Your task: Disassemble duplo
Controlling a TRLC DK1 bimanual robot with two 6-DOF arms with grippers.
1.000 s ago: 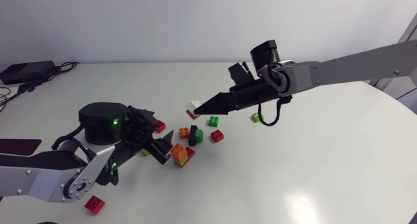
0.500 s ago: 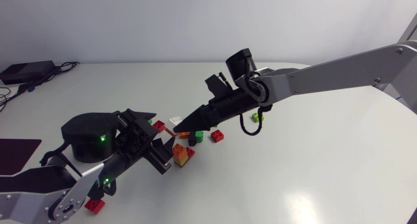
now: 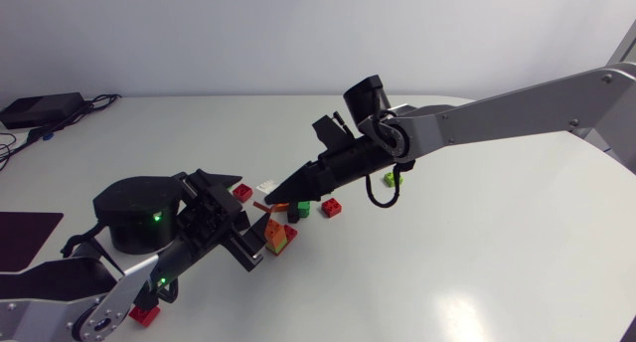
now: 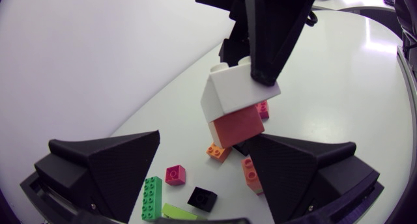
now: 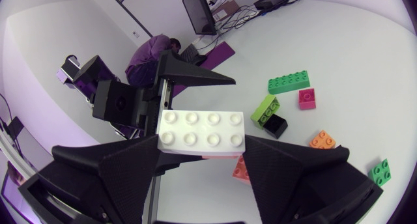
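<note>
the right pincer (image 5: 203,146) is clamped on a white eight-stud duplo brick (image 5: 203,129) with a salmon-red brick (image 4: 238,125) stuck beneath it, holding the pair above the white counter (image 3: 477,253). the left pincer (image 4: 203,142) has its wedge fingers wide apart, the held pair just ahead of the gap between them. a long green brick (image 5: 290,82) and a small pink brick (image 5: 307,97) lie close together on the counter below.

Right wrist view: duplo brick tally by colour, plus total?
white brick: 1
green bricks: 2
lime brick: 1
black brick: 1
pink brick: 1
orange brick: 1
salmon bricks: 2, one partly hidden behind the white one
Total: 9
</note>
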